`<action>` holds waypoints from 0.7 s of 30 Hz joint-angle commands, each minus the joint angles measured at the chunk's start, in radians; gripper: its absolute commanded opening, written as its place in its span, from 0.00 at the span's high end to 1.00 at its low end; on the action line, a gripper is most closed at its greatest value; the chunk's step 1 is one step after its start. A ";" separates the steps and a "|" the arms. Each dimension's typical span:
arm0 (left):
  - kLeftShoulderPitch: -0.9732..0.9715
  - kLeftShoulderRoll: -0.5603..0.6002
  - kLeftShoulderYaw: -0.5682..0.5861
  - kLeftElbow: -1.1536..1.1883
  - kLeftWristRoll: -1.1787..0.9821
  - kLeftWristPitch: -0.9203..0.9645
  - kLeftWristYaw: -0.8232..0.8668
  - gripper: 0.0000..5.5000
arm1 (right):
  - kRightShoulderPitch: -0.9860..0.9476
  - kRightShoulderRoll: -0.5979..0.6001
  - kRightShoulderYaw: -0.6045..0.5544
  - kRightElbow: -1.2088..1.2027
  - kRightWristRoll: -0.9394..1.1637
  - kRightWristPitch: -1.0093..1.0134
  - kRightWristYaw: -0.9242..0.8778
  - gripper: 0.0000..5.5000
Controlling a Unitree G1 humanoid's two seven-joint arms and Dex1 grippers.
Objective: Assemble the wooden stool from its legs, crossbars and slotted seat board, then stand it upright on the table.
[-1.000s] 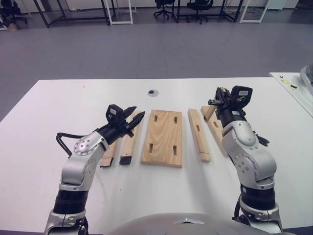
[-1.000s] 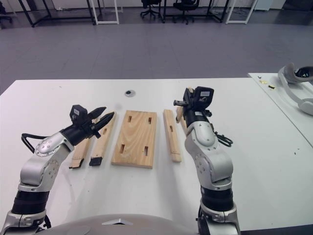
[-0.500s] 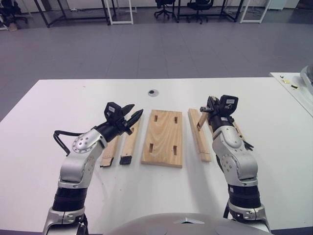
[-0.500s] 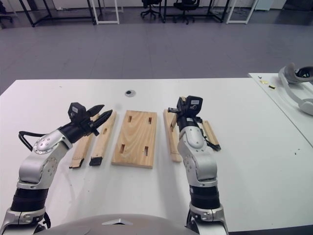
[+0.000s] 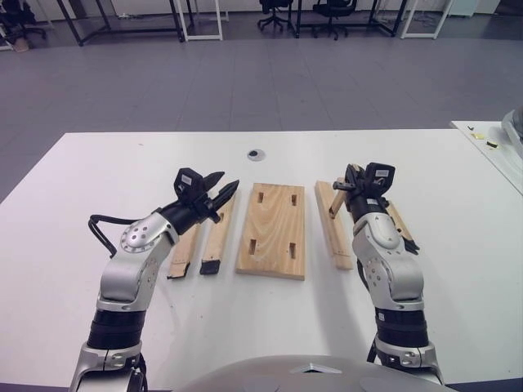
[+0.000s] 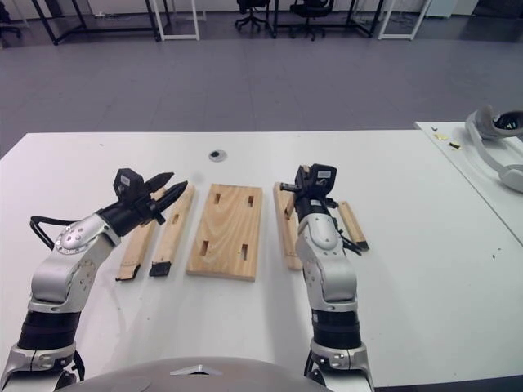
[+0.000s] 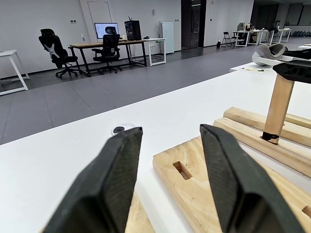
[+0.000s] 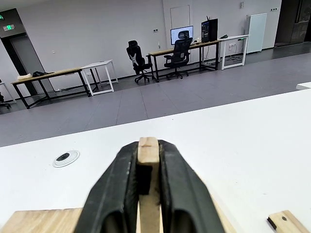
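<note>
Right gripper (image 5: 342,186) has swung inward, clamped on a leg (image 7: 278,104); left gripper (image 5: 222,187) apart.

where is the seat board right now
In the left eye view the seat board lies flat on the table, between the left gripper and the right gripper holding a small wooden piece.
</note>
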 commanded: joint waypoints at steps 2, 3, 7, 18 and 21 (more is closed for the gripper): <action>-0.010 0.003 -0.001 0.002 0.011 -0.007 0.002 0.61 | 0.011 -0.006 0.010 0.047 -0.019 0.002 0.035 0.92; -0.008 0.001 -0.002 0.002 0.013 -0.009 0.004 0.61 | 0.022 -0.013 0.017 0.059 -0.025 0.005 0.049 0.92; -0.001 -0.003 -0.001 -0.002 0.014 -0.015 0.010 0.61 | 0.060 -0.022 0.022 0.096 -0.044 -0.045 0.092 0.92; -0.002 0.007 0.020 -0.005 0.010 -0.029 0.006 0.61 | 0.148 -0.095 0.027 0.315 -0.066 -0.492 0.346 0.92; -0.004 0.006 0.020 -0.005 0.011 -0.030 0.007 0.61 | 0.148 -0.080 0.020 0.313 -0.038 -0.493 0.355 0.84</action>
